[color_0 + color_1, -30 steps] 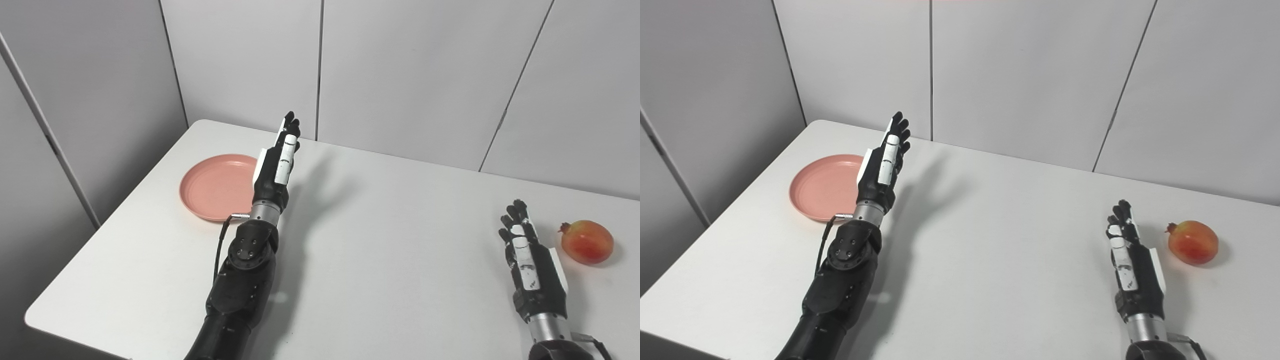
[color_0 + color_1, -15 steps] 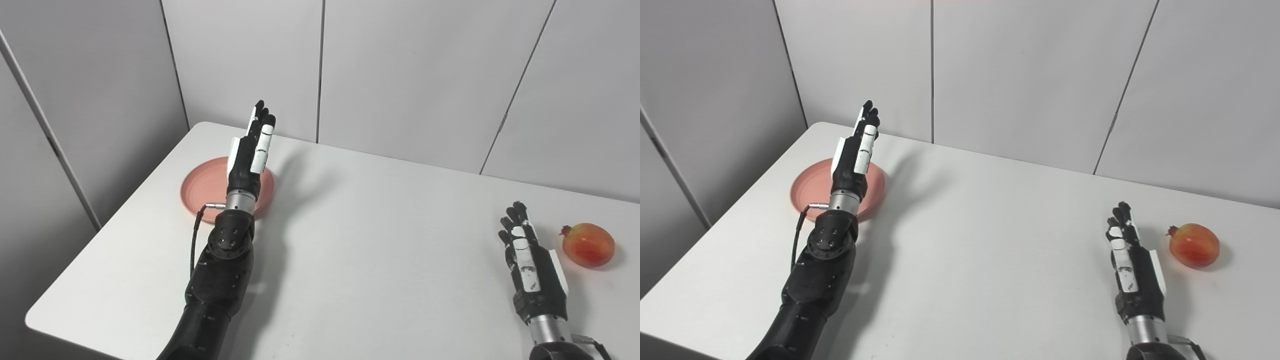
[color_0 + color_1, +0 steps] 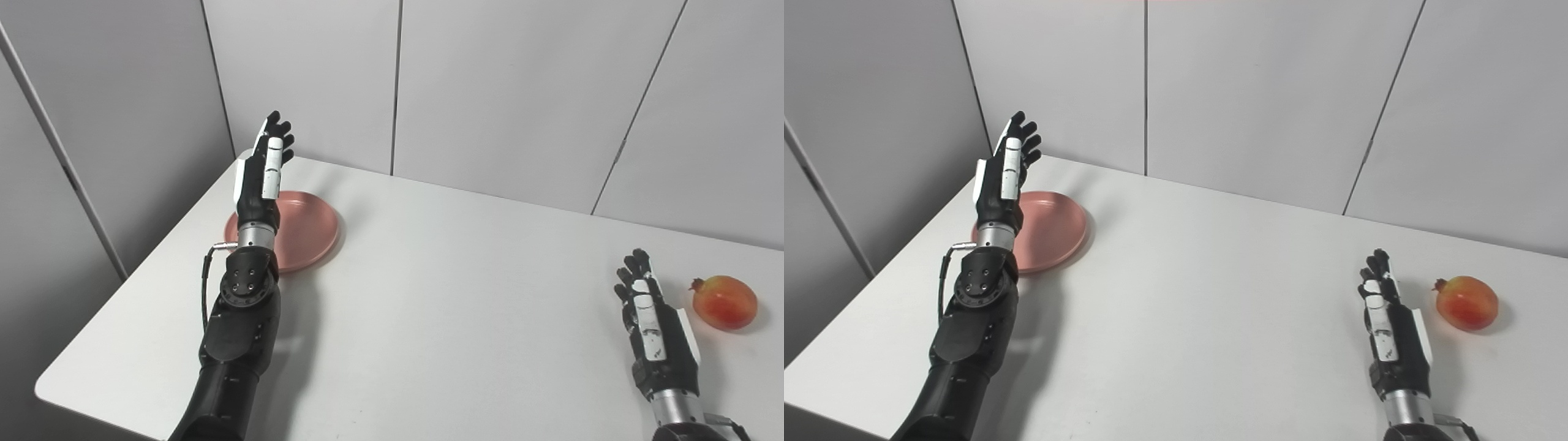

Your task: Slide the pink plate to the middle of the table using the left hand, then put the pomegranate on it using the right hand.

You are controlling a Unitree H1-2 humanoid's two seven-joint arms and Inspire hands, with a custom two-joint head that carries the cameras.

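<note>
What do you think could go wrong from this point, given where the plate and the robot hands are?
1. The pink plate lies near the table's left edge, so a misdirected push from the raised, open left robot hand might send it off.
2. The pomegranate is round and sits apart from the open right robot hand; a nudge could roll it away.

Plate (image 3: 306,229) far left on table (image 3: 441,318), pomegranate (image 3: 724,302) far right

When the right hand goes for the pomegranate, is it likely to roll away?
Probably somewhat. The pomegranate is rounded and sits free on the smooth white table, so a nudge may roll it. Its skin looks glossy, perhaps slippery. The open right hand lies beside it, not touching.
</note>
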